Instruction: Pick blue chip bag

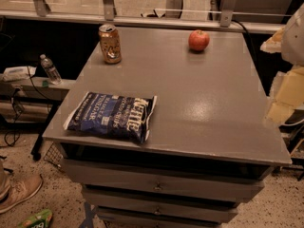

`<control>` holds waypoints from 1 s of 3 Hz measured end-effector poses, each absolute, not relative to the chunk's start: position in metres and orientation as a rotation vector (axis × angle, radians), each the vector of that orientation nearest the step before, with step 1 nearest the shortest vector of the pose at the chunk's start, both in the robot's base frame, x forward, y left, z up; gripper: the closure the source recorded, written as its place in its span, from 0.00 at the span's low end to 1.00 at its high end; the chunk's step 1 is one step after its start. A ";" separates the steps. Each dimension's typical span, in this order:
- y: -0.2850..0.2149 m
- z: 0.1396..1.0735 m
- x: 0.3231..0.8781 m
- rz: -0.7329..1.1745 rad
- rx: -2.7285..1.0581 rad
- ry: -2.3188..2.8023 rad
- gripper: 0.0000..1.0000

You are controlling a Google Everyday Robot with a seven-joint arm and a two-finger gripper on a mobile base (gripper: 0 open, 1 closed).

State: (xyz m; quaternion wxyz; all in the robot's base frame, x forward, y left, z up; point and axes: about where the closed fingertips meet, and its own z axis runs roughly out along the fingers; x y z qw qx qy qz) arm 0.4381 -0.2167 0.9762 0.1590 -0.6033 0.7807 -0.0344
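The blue chip bag (112, 116) lies flat near the front left corner of the grey table (199, 103). It is dark navy with white "Kettle" lettering and pale edges, its long side along the table's front edge. My gripper (284, 96) is a blurred pale shape at the frame's right edge, beside the table's right side. It is far to the right of the bag and touches nothing that shows.
An orange can (109, 43) stands at the back left of the table and a red apple (198, 40) at the back right. Drawers (161, 184) sit under the top. A water bottle (49, 69) stands on a lower shelf at left. A green packet (35, 218) and a shoe (19, 191) are on the floor.
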 end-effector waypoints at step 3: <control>-0.112 0.965 0.484 0.082 -1.992 1.953 0.00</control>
